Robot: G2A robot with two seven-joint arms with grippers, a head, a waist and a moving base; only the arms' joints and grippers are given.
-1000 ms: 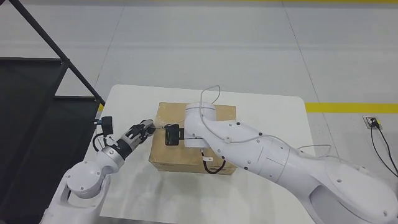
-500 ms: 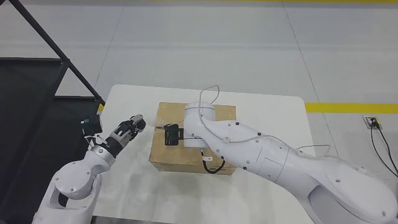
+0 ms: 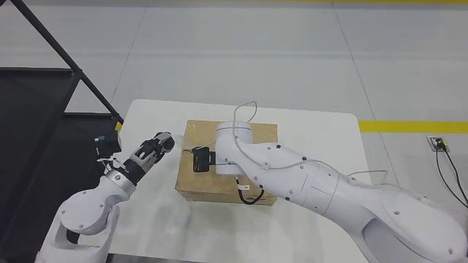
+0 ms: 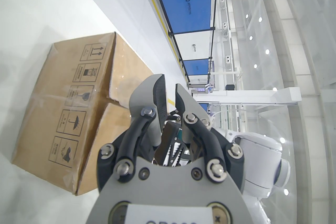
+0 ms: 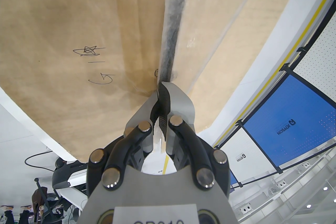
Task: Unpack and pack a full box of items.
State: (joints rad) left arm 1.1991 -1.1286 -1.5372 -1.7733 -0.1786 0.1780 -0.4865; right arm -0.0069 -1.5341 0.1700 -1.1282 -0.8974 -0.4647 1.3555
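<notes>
A closed brown cardboard box (image 3: 252,135) sits in the middle of the white table (image 3: 314,135). Clear tape (image 5: 199,33) covers its top seam (image 5: 172,25). My right arm lies across the box top. Its gripper (image 5: 162,87) is shut, with the tips pressed on the taped seam; I cannot tell whether any tape is pinched. My left gripper (image 3: 162,142) hangs just off the box's left side, apart from it. In the left wrist view this gripper (image 4: 170,92) is slightly open with nothing in it, and the box (image 4: 65,104) shows printed handling symbols on its side.
A black metal frame (image 3: 88,88) and a dark panel stand to the left of the table. Bare tabletop (image 3: 153,212) lies to the left of the box and in front of it. A yellow floor line (image 3: 409,126) runs off to the right.
My left gripper has drawn back a little from the box's left edge, and its wrist has swung further left. The right arm has hardly moved.
</notes>
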